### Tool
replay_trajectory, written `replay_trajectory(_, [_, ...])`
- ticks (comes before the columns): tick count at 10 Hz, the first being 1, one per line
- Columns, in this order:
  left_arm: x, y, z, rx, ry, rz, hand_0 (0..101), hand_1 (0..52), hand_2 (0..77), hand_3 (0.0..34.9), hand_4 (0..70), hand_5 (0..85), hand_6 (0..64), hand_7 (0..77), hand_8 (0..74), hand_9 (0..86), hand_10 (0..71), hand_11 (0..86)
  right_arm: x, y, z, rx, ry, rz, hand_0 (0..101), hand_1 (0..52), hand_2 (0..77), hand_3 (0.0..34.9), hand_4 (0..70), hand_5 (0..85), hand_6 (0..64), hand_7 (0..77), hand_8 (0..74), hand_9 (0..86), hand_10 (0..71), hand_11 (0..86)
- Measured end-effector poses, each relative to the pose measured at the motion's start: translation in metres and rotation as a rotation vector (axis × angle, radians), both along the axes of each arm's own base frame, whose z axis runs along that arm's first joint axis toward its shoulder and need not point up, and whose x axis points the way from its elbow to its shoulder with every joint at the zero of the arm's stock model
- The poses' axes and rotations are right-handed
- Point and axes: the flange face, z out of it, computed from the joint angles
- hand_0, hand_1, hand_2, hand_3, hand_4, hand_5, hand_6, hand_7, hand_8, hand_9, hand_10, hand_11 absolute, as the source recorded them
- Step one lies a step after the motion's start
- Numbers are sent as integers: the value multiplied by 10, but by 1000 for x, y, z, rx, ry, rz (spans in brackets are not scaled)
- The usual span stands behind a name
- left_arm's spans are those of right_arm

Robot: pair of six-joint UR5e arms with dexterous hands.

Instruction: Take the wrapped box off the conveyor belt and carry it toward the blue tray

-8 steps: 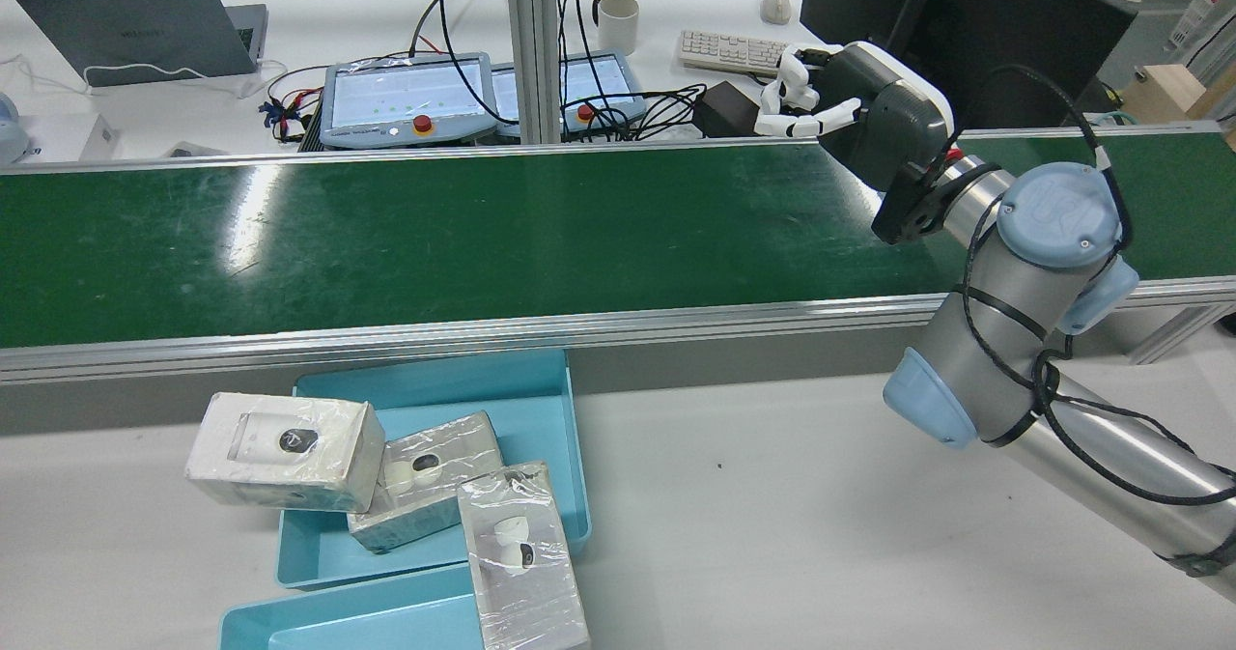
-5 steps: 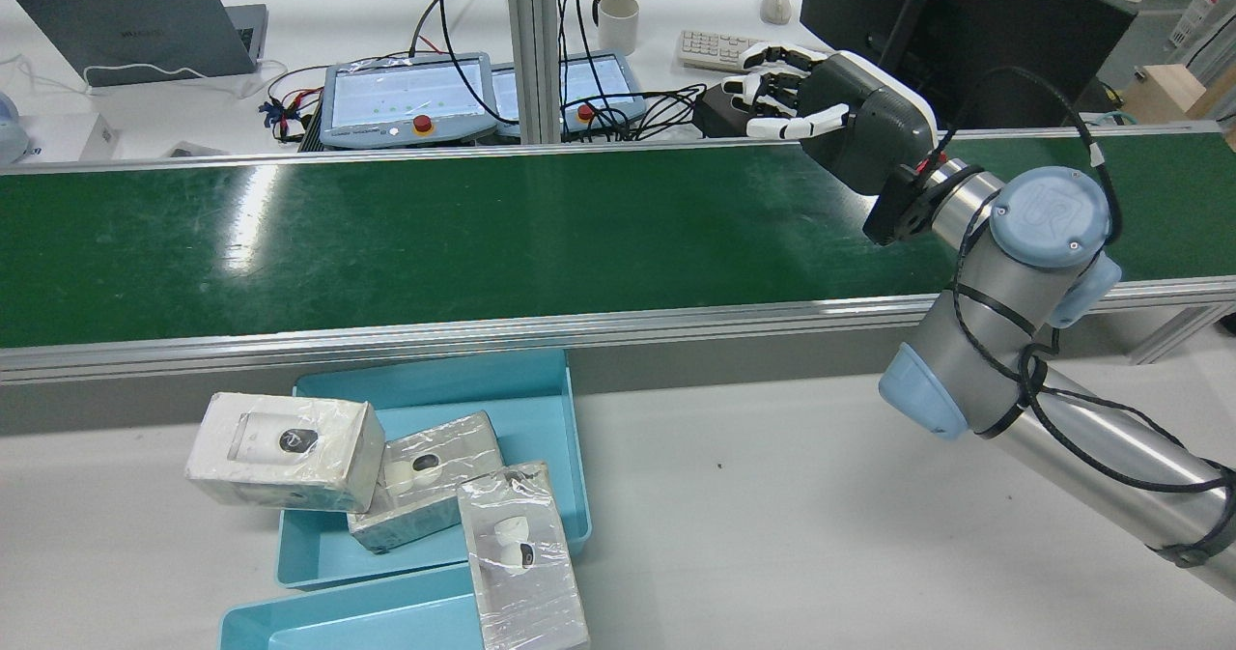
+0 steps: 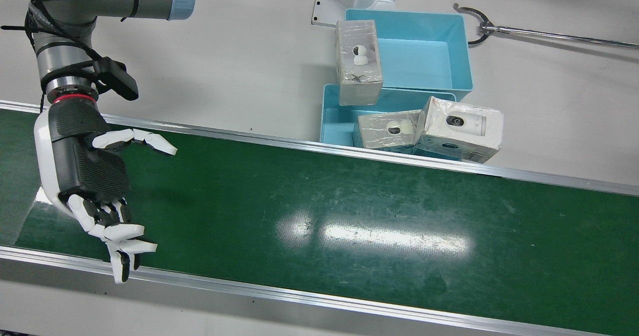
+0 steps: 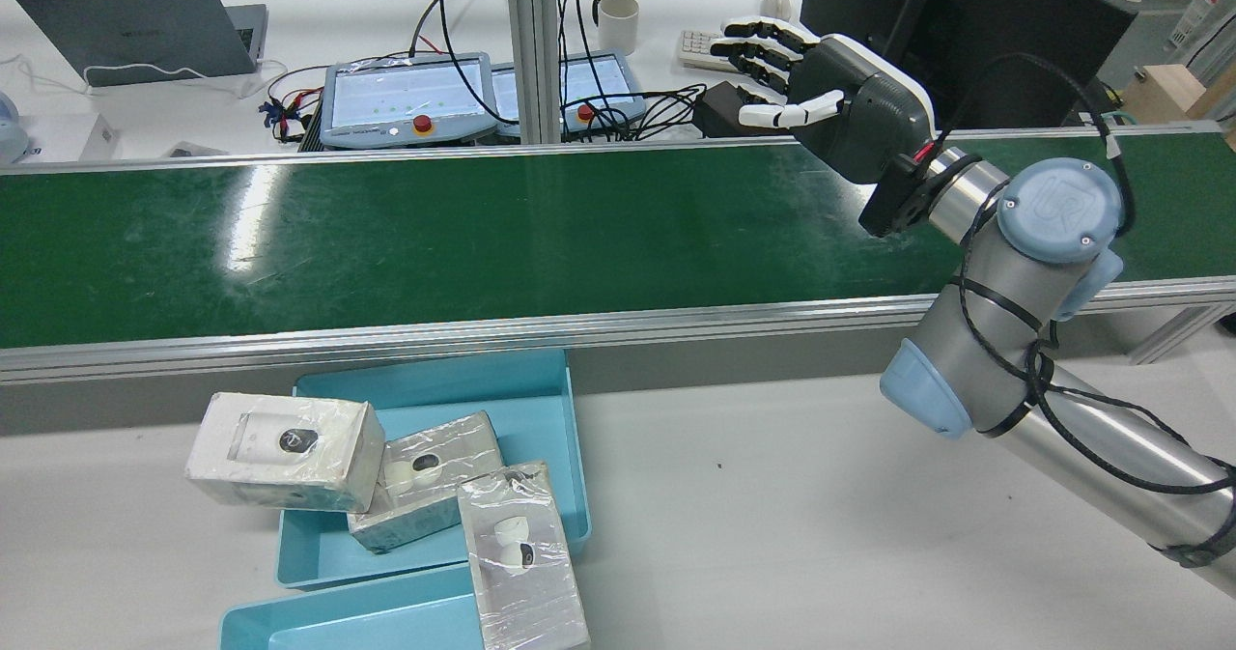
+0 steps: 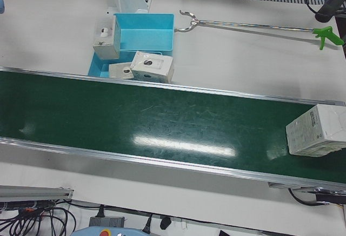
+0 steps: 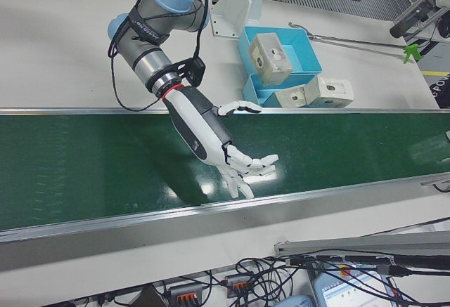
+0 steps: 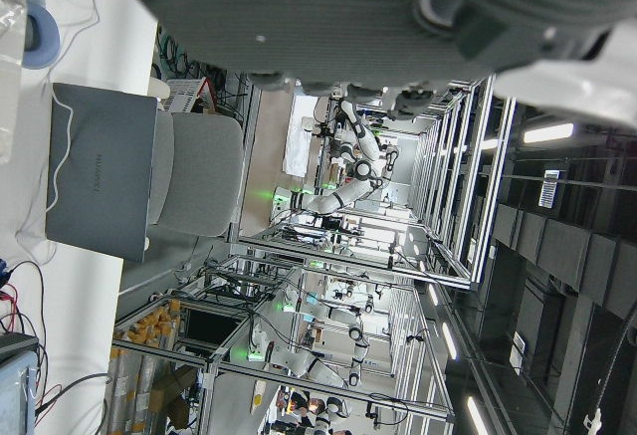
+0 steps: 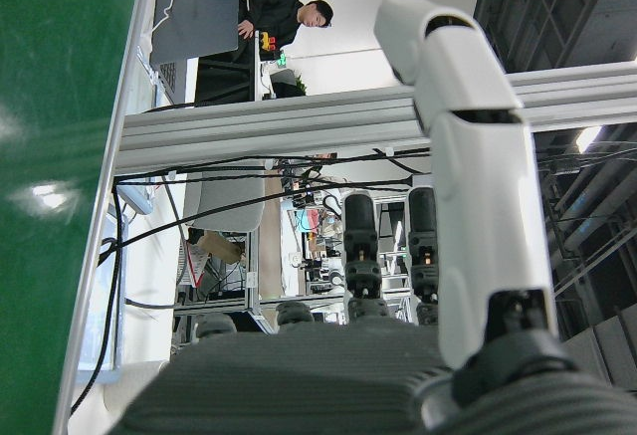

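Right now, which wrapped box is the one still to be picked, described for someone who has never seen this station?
Find the long green conveyor belt. The wrapped box lies alone on it in the left-front view, at the belt's far right end. The other wrapped boxes are clustered at the blue trays beside the belt, not on it.

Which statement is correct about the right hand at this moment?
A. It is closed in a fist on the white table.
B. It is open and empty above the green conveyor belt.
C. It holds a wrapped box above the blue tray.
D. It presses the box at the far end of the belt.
B: the right hand hangs with fingers spread and nothing in it over the green conveyor belt, while the wrapped box on the belt lies far from it.
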Motion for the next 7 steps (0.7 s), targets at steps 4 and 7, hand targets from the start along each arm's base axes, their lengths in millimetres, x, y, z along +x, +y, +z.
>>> replay_trajectory(4, [0,0,0,0,0,0,0,0,5,0,0,11,0,0,0,0,0,0,0,2,-1,27,42,47,514,218,273,162,147,327,71,267,11,71,0,16])
replay_trajectory(7, [0,0,0,0,0,0,0,0,5,0,0,11,0,0,0,0,0,0,-28,10,4,17,24,65,496,175,202,94,109,295,55,213,0,71,0,11])
